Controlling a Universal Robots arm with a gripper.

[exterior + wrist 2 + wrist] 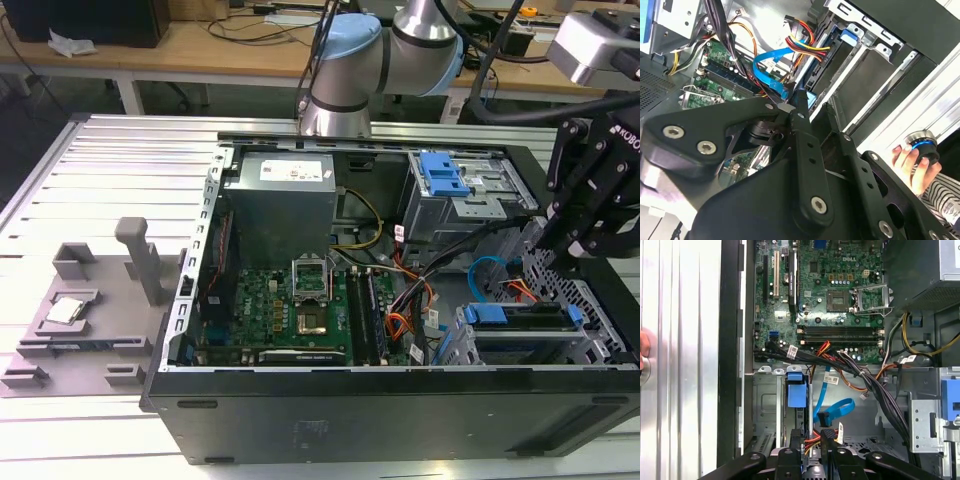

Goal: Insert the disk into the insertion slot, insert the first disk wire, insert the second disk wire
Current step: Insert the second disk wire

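The disk (520,322) lies in the insertion slot (592,338), the low perforated cage at the case's front on the exterior view's right. Its blue carrier (796,389) shows at the end nearest the motherboard. My gripper (558,252) hangs over the cage's far end. In the second wrist view its fingertips (799,97) stand apart at the disk's end. The first disk wire (812,440), a red, yellow and black bundle, runs beyond them. The second disk wire (837,409) curls in a loop beside them, its dark plug lying loose.
An upper drive box with a blue latch (445,175) stands behind the cage. The power supply (278,205) and motherboard (290,310) take up the case's other half. A grey fixture (80,310) sits outside on the table. A person's hand (910,160) holds a round knob nearby.
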